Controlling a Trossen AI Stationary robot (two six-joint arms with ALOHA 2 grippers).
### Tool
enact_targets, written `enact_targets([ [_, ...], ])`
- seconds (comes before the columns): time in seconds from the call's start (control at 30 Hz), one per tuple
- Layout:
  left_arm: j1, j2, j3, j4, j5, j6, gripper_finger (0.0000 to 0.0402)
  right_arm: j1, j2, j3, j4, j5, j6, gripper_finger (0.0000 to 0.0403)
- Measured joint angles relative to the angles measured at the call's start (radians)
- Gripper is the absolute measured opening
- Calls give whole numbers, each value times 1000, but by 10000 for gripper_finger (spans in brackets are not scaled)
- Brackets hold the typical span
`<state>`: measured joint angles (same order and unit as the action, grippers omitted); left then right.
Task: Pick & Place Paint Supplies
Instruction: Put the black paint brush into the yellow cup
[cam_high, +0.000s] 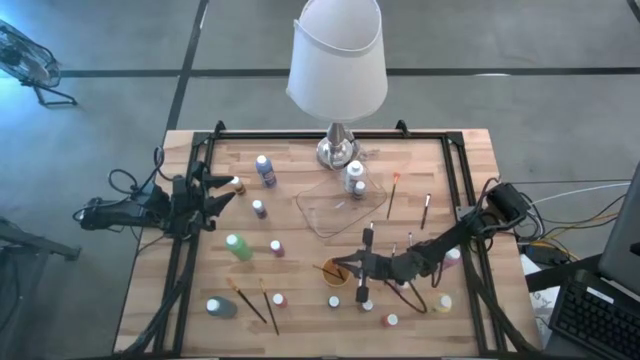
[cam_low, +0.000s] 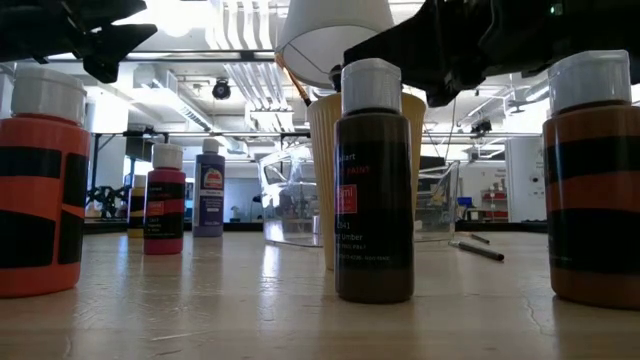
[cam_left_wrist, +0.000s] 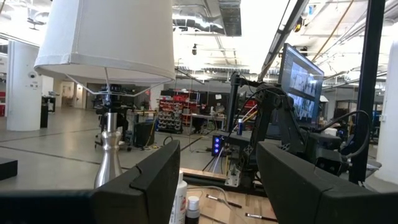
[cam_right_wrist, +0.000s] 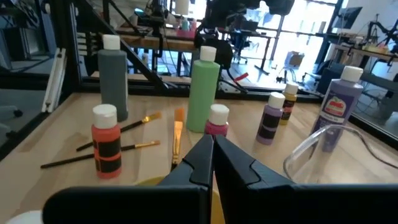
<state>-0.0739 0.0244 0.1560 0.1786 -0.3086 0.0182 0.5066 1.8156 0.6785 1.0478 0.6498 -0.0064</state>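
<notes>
Small white-capped paint bottles stand scattered over the wooden table, among them a green one (cam_high: 238, 247), a grey one (cam_high: 220, 307) and a purple one (cam_high: 265, 168). Thin brushes (cam_high: 245, 300) lie flat near the front left, and others (cam_high: 392, 193) lie at the far right. One brush (cam_right_wrist: 178, 134) leans in the orange cup (cam_high: 335, 272), bristles up. My right gripper (cam_high: 353, 268) is shut and hangs level just over the cup's right rim (cam_right_wrist: 155, 182); the brush stands beside its fingertips, not between them. At the table's left edge my left gripper (cam_high: 218, 190) waits open.
A lamp (cam_high: 338, 60) stands at the far middle. In front of it lies a clear plastic tray (cam_high: 335, 205) with a white bottle (cam_high: 356, 180) at its far corner. More bottles (cam_high: 366, 305) crowd the front right around my right arm. A black frame (cam_high: 460, 190) runs along the table's edges.
</notes>
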Motion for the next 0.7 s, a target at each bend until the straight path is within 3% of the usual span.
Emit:
enact_targets([
  [0.3,0,0,0,0,0,0,218,-1,0,0,-3,0,8,19],
  [0.5,0,0,0,0,0,0,218,-1,0,0,-5,12,34,74],
  [0.7,0,0,0,0,0,0,218,8,-95,0,-17,167,-30,132],
])
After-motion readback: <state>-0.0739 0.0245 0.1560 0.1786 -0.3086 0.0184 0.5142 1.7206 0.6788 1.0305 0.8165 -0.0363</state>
